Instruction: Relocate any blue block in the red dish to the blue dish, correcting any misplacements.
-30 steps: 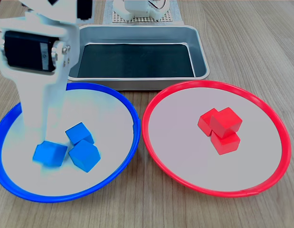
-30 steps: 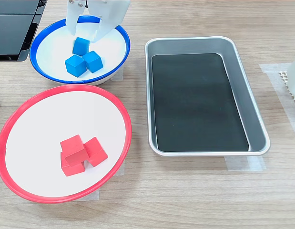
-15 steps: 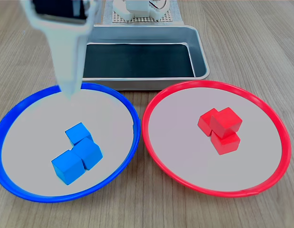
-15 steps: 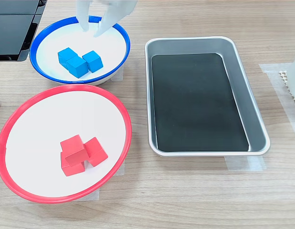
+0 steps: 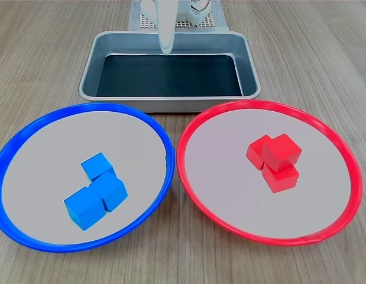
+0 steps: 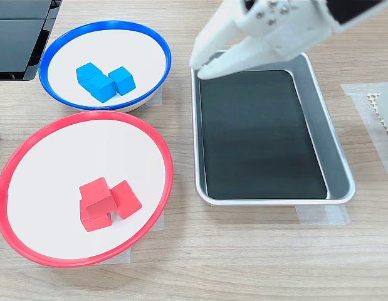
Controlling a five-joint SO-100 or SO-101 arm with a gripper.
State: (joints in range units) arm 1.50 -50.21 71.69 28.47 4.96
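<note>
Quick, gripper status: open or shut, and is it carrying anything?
Gripper: open, holding nothing, above the metal tray in the second exterior view.

Three blue blocks (image 6: 104,79) sit in the blue dish (image 6: 157,49) at ten o'clock; the empty gripper (image 6: 202,66) hovers over the tray (image 6: 344,179)

The gripper (image 6: 203,68) lifts clear of the blue dish (image 6: 157,45), swings across and hangs over the metal tray (image 6: 335,145), fingers parted; one blue block (image 6: 88,72) sits shifted beside its neighbours
</note>
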